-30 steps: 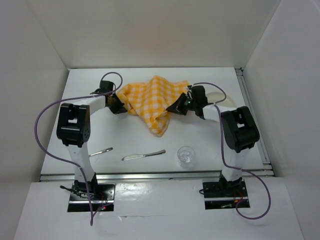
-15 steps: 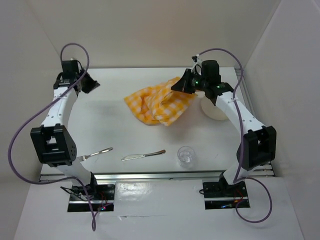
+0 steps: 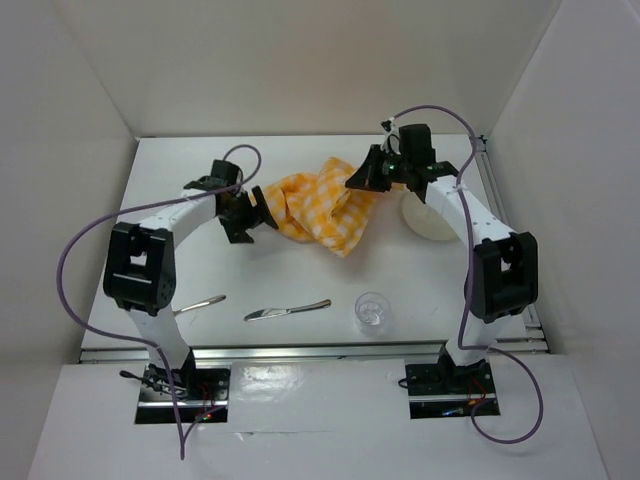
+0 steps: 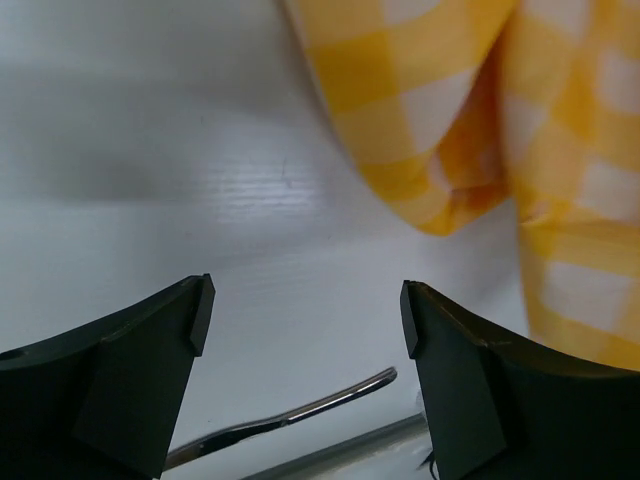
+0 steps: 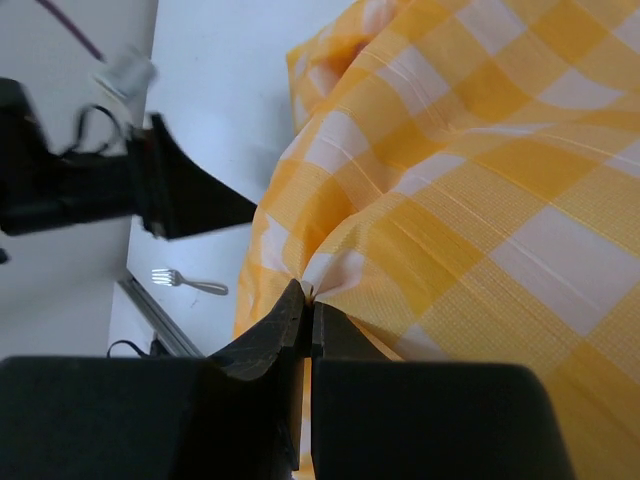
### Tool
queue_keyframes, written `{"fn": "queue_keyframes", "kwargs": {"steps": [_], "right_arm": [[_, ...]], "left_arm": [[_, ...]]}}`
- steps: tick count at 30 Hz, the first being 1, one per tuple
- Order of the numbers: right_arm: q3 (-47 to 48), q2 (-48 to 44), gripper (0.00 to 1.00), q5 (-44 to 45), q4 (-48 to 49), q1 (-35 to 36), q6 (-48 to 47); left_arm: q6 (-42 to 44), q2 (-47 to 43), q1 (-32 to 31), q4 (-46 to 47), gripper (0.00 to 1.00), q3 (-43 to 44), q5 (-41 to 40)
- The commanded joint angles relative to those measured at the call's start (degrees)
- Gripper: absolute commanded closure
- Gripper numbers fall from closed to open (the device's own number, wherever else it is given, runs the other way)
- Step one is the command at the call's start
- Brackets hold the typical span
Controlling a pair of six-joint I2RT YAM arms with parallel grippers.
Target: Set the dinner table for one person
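Note:
The yellow-and-white checked cloth (image 3: 318, 205) lies bunched on the dinner table (image 3: 200, 260), at the back middle. My right gripper (image 3: 362, 178) is shut on a fold at its right upper edge; in the right wrist view the jaws (image 5: 312, 295) pinch the cloth (image 5: 480, 150). My left gripper (image 3: 250, 215) stands open just left of the cloth, nothing between its fingers. In the left wrist view the gripper (image 4: 305, 305) hangs over bare table, with the cloth (image 4: 450, 120) at the upper right.
A white plate (image 3: 430, 220) sits at the back right, beside the right arm. Near the front edge lie a fork (image 3: 200, 303), a knife (image 3: 287, 310) and a clear glass (image 3: 372, 312). A metal rail (image 3: 300, 350) runs along the front.
My left gripper left the cloth, swung out to the far left back, and returned beside the cloth with its jaws open. The right gripper pulled the cloth back and right; the cloth is now more bunched.

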Motion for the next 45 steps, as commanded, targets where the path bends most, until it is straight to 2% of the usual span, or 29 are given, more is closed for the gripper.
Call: {"fn": "queue_keyframes", "kwargs": {"steps": [1, 7, 12, 17, 19, 21, 22, 23, 24, 27, 28, 31, 34, 35, 39, 41, 43, 44, 45], "right_arm": [[1.35, -0.61, 1.0, -1.87, 1.58, -0.75, -0.13], [0.82, -0.61, 1.0, -4.32, 1.58, -1.8, 0.4], [-1.02, -0.61, 1.0, -6.0, 2.72, -1.8, 1.1], [-2.08, -0.61, 1.0, -7.93, 4.03, -1.8, 1.1], [-2.61, -0.61, 1.0, -7.93, 4.04, -1.8, 1.1], [-2.0, -0.61, 1.0, -7.93, 2.38, -1.8, 0.58], [-1.99, -1.13, 1.0, -7.93, 2.37, -1.8, -0.12], [-1.99, -1.14, 1.0, -7.93, 1.5, -2.41, -0.65], [-1.47, -1.75, 1.0, -8.54, 0.54, -2.42, -1.18], [-0.77, -3.07, 1.0, -8.55, -2.19, -2.94, -3.38], [-0.76, -3.77, 1.0, -7.68, -3.33, -2.94, -3.99], [1.6, -5.09, 1.0, -5.05, -7.11, -2.94, -6.89], [3.54, -6.41, 1.0, -2.76, -10.98, -2.94, -9.53], [4.33, -6.41, 1.0, -1.18, -12.12, -3.47, -10.06], [8.81, -4.4, 1.0, 2.34, -14.41, -3.47, -11.47], [11.44, -0.28, 1.0, 2.35, -15.02, -4.0, -11.47], [17.85, 4.2, 1.0, -0.63, -15.03, -4.53, -10.85], [20.57, 9.88, 1.0, -1.59, -16.16, -4.53, -10.33], [27.21, 13.15, 1.0, -2.13, -17.04, -4.53, -10.33]], "left_arm": [[-5.62, 0.5, -2.57, 3.85, 0.06, -1.19, 1.03], [-13.62, 6.39, -6.19, 6.05, 0.06, -0.66, -5.9], [-19.69, 8.76, -7.24, 13.5, 0.09, -3.2, -3.98], [-20.84, 13.16, -8.91, 15.54, 0.09, -1.28, -4.5], [-21.63, 15.97, -8.91, 14.32, 0.16, 1.18, -5.03], [-21.63, 17.29, -8.91, 12.74, 0.3, 3.02, -6.78], [-20.67, 17.3, -8.91, 11.95, 0.48, 4.77, -7.66], [-20.05, 17.3, -8.91, 11.16, 0.96, 5.66, -8.28], [-19.26, 17.3, -7.43, 9.06, 1.0, 6.54, -8.28], [-15.93, 11.69, -4.53, 6.94, 1.0, 7.16, -9.68], [-12.52, 9.58, -3.82, 6.93, 1.0, 7.16, -9.69], [-6.18, 1.58, -0.92, 0.38, 1.0, 9.88, -12.85], [1.99, -3.87, 2.77, -3.51, 1.0, 15.23, -9.7], [6.19, -4.58, 3.3, -8.05, 1.0, 19.42, -9.17], [13.15, -3.28, 3.92, -21.59, 1.0, 31.2, -10.65], [14.49, -0.13, 3.92, -24.79, 1.0, 34.66, -10.65], [15.02, 2.34, 3.92, -25.33, 1.0, 37.48, -12.14], [15.02, 3.92, 4.44, -26.11, 1.0, 38.7, -12.15], [15.02, 8.29, 4.45, -26.81, 1.0, 42.89, -12.93]]}}
